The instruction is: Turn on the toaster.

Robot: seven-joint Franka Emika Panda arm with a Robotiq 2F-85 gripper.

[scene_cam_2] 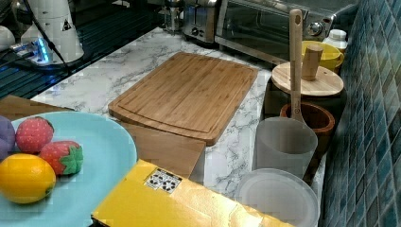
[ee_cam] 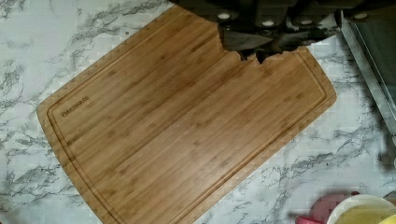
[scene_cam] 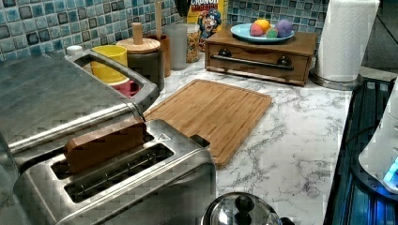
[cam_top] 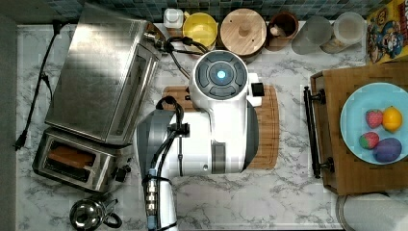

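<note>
The toaster (cam_top: 79,161) is a small brushed-steel box at the top view's lower left, with a brown slice (cam_top: 70,156) standing in one slot. Its black knob and lever (cam_top: 122,173) are on the end facing the arm. In the left view the toaster (scene_cam: 141,187) fills the near corner, and the slice (scene_cam: 103,145) sticks up out of the slot. In the wrist view my gripper (ee_cam: 252,57) hangs above the bamboo cutting board (ee_cam: 187,121), its dark fingertips close together with nothing between them. It is well away from the toaster.
A large toaster oven (cam_top: 101,72) stands right behind the toaster. A shiny kettle (cam_top: 91,214) sits in front of it. Cups and jars (cam_top: 243,31) line the tiled back wall. A wooden box has a blue plate of toy fruit on top.
</note>
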